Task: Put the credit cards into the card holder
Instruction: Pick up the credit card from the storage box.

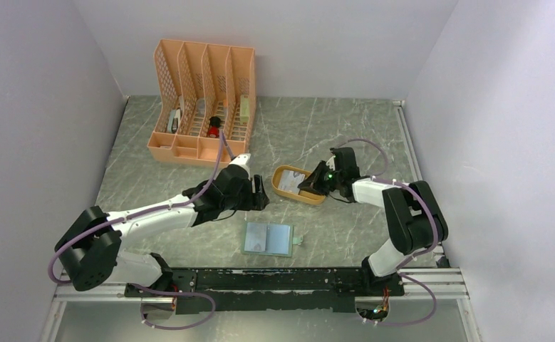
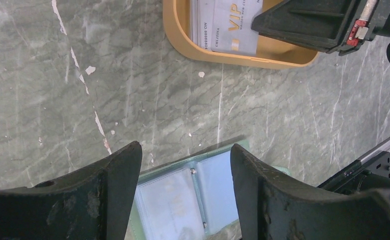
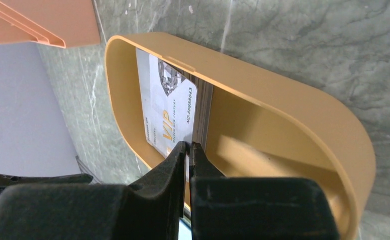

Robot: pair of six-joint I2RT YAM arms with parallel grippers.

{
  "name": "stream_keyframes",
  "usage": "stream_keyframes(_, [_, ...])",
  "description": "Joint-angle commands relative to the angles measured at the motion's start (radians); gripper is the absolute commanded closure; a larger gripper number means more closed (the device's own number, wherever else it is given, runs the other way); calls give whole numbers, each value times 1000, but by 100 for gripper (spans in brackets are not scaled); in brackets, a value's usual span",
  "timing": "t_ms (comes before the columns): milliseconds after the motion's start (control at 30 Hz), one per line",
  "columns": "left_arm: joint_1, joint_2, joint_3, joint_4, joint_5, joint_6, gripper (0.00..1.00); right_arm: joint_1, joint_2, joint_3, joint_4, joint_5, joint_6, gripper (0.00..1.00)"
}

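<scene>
The card holder (image 1: 268, 239) lies open on the table, green-edged with pale blue sleeves (image 2: 182, 192). My left gripper (image 1: 260, 192) hovers open above it, and the sleeves show between its fingertips (image 2: 185, 147). A stack of credit cards (image 3: 167, 107) lies flat inside the mustard-yellow tray (image 3: 283, 100). The top card is pale grey with gold "VIP" lettering (image 2: 228, 25). My right gripper (image 3: 188, 146) reaches into the tray (image 1: 299, 197) and is shut on the near edge of the top credit card.
A peach lattice desk organizer (image 1: 203, 100) stands at the back left with small items in its slots; its corner shows in the right wrist view (image 3: 42, 20). The metal rail (image 1: 260, 281) runs along the near table edge.
</scene>
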Motion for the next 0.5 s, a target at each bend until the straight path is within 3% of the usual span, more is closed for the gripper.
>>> stream_keyframes(0, [12, -11, 9, 36, 18, 18, 30, -27, -26, -29, 10, -19, 8, 95])
stream_keyframes(467, [21, -26, -4, 37, 22, 17, 30, -53, -65, -37, 30, -86, 58, 100])
